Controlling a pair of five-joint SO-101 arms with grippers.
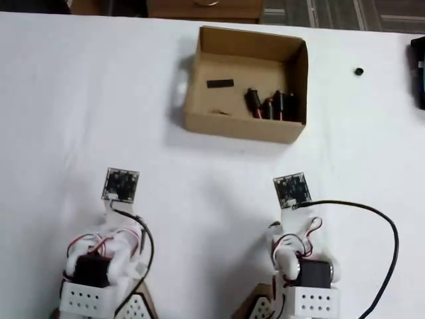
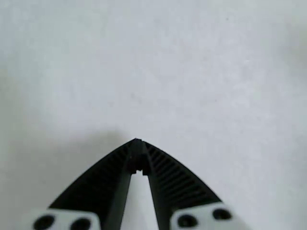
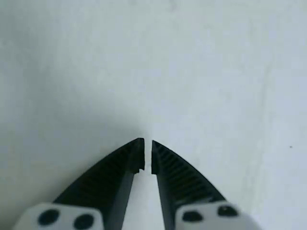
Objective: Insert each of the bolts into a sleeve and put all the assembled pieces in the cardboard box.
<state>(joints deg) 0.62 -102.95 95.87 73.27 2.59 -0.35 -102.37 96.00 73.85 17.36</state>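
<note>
The cardboard box [image 1: 239, 126] is brown, the assembled pieces [image 1: 271, 104] black, the table [image 1: 80, 100] white

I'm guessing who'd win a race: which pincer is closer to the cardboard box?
Right. The right pincer sits just short of the cardboard box, facing its right half. The left pincer is farther away, off to the side beyond the box's left corner.

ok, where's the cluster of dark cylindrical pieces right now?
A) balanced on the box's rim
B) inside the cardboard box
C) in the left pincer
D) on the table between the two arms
B: the high view shows the dark pieces lying on the floor of the cardboard box, close to one side wall.
</note>
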